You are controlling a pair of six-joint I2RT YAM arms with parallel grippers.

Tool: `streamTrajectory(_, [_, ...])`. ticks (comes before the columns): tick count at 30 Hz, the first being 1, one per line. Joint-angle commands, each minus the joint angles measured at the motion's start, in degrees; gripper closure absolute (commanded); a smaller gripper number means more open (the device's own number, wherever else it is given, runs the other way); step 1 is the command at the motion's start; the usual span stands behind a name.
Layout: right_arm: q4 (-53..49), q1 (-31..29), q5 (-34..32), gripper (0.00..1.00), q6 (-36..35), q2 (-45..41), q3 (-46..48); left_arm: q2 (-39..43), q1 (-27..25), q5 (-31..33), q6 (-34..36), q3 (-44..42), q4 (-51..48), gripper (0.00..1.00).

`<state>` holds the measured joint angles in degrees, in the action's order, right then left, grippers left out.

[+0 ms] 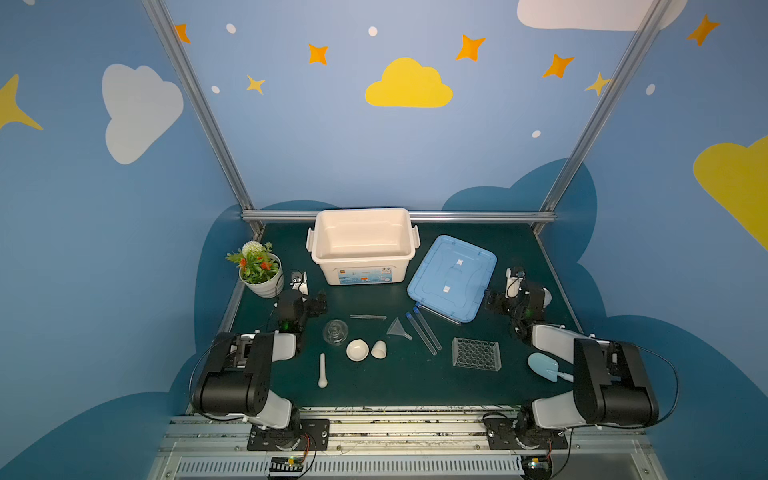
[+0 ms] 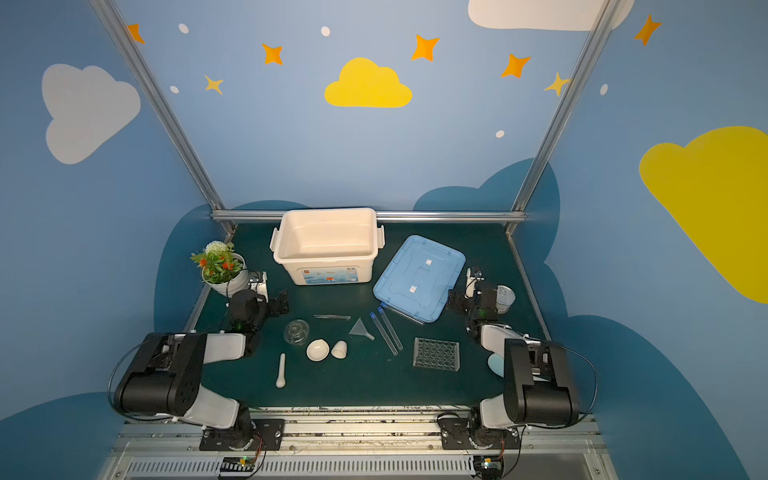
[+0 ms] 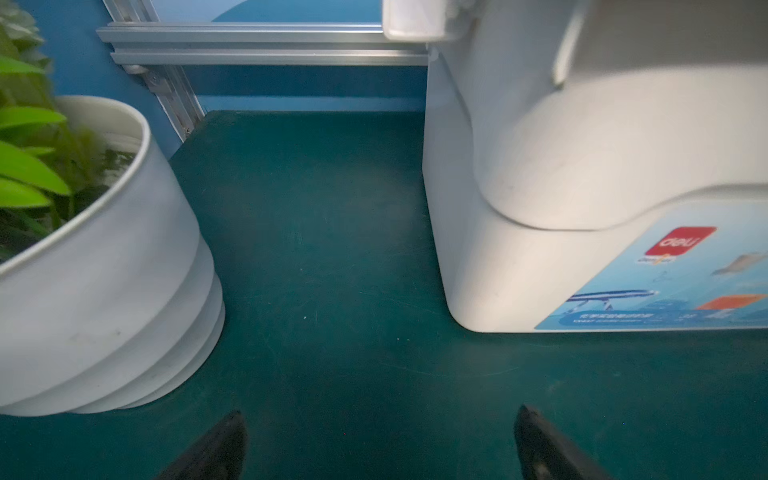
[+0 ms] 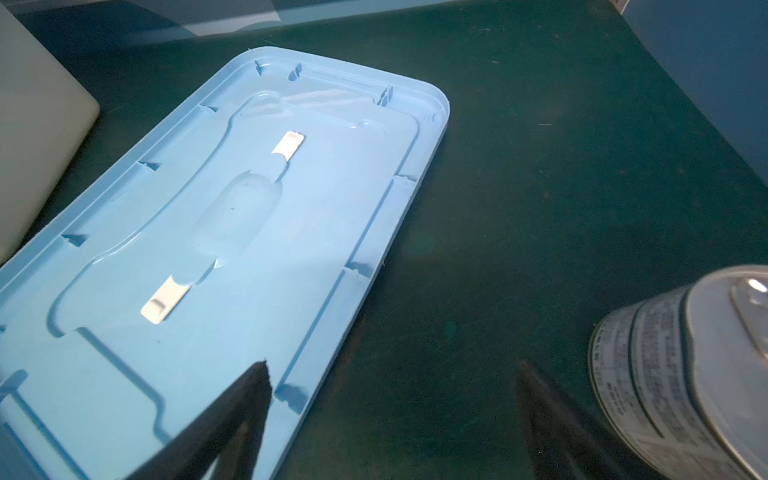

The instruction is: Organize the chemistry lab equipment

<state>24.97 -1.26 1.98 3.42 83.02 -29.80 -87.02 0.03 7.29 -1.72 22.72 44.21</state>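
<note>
An open white bin (image 1: 362, 245) stands at the rear. Right of it lies its blue lid (image 1: 453, 278), then the right gripper (image 4: 392, 365). The left gripper (image 3: 380, 412) sits by the bin's left front corner. Both have their jaws apart and empty. In front of the bin lie the rack (image 1: 476, 353), flask (image 1: 335, 331), test tubes (image 1: 421, 334), funnel (image 1: 398, 328), bowl (image 1: 357, 350), cup (image 1: 379, 349), pestle (image 1: 322, 370) and tweezers (image 1: 368, 317).

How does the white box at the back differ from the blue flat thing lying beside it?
The white box is a deep, open tub; the blue lid is a flat panel. The box sits square to the back rail; the lid lies skewed. The box bears a printed label on its front; the lid shows two small white patches. Both are rounded rectangles resting on the green table.
</note>
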Motion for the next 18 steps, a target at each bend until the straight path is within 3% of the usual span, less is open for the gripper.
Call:
streamTrajectory(1, [-0.19, -0.33, -0.2, 0.09, -0.61, 0.34, -0.87, -0.38, 0.11, -0.35, 0.32, 0.71, 0.37, 0.0])
streamTrajectory(18, [-0.43, 0.62, 1.42, 0.09, -0.34, 0.54, -1.08, -0.43, 0.07, -0.35, 0.31, 0.75, 0.27, 0.0])
